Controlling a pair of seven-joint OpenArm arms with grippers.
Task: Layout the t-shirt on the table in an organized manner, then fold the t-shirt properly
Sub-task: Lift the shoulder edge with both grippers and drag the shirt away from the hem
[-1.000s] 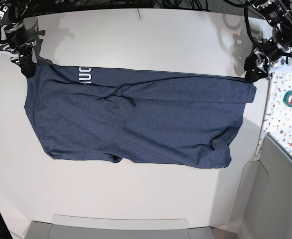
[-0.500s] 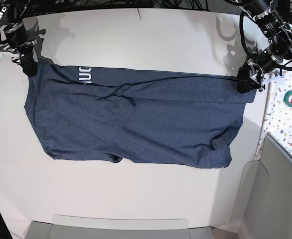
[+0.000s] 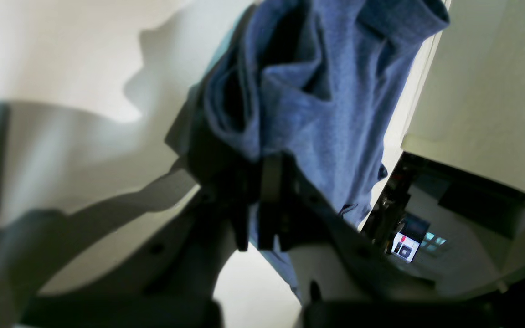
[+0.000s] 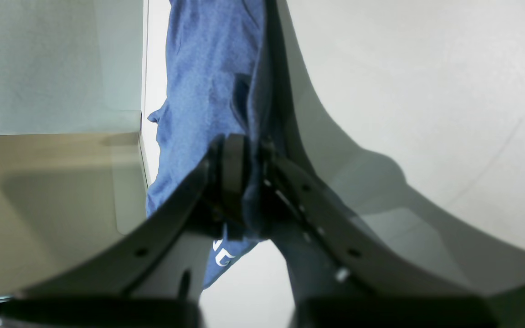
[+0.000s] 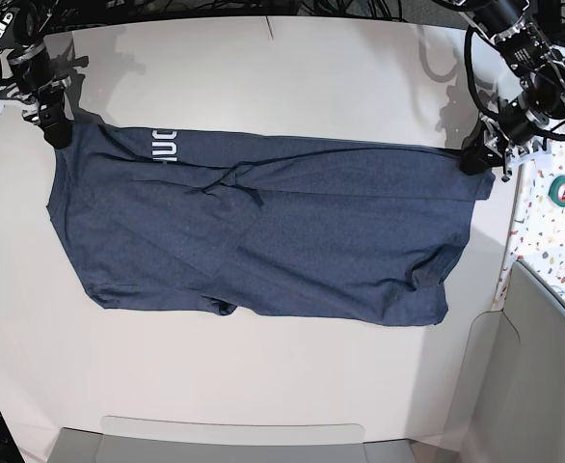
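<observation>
White worktop carries the t-shirt, soft, light and floppy I judge, so my left gripper and right gripper clamp its far corners.

Count, base view unless noted.

T-shirts: 1. One navy t-shirt, spread across the middle of the table.

Tables: 1. One white table.

Arms: 2, one at the far left corner, one at the far right.

Grippers: 2. One right gripper at the far left, one left gripper at the far right.

Tape rolls: 1. One green tape roll on the speckled strip at the right edge.

Speckled strips: 1.

White lettering patches showing on the shirt: 1, near its far left edge; letters only partly legible.

Screens: 1, a small lit screen, left wrist view only, blurred.
</observation>
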